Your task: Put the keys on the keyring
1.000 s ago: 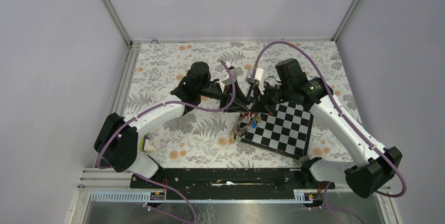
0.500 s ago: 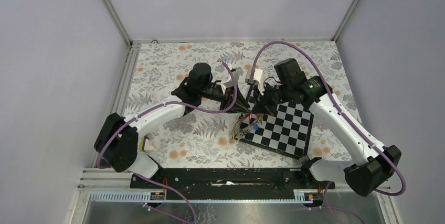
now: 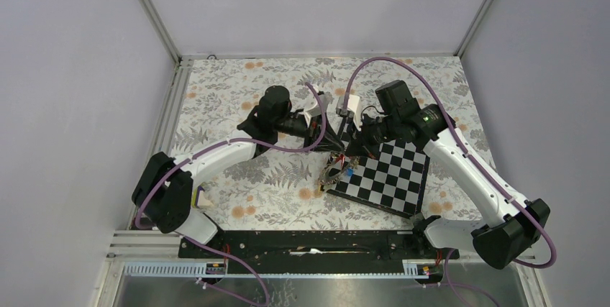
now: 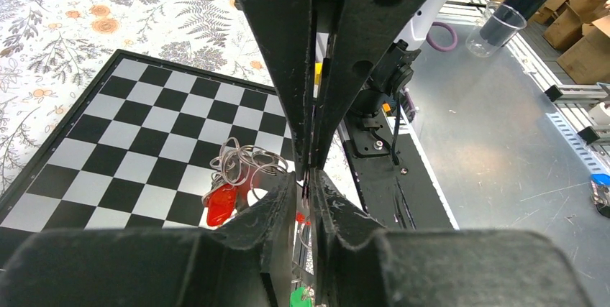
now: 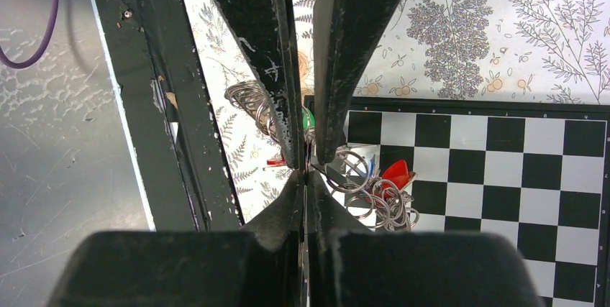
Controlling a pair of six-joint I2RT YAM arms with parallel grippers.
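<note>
Tip to tip over the near-left corner of the chessboard [image 3: 392,177], left hand [image 4: 308,185] reaching in from the left and right hand [image 5: 306,177] from the right, long axes on nearly one line across the counter [image 3: 237,98]. Right hand clenched, pads pressed flat together at the tips; too fine to tell whether pinching a strand of wire. Left hand narrowed to a slit, not visibly sealed, with a green tag [image 5: 308,117] showing in the gap behind the tips; impossible to tell whether clamped on that key or merely in front of it. Just below the meeting point and a little toward the arm bases, the keys [image 3: 335,172] hanging in the air above the board's corner, tangled with grey wire loops [image 4: 248,157], a red key [image 4: 220,203] and a blue key [image 5: 368,167] among them. No certain sight of the keyring: perhaps edge-on between the two hands, perhaps one of the loops in the tangle. By the look of it, threading in hand, the green tag the likely candidate and the bunch already lifted. Neither hand clearly nearer the bunch, both just above it. Next move likely to hinge on keeping both axes in line, so as to slide key eye along wire rather than across it.
</note>
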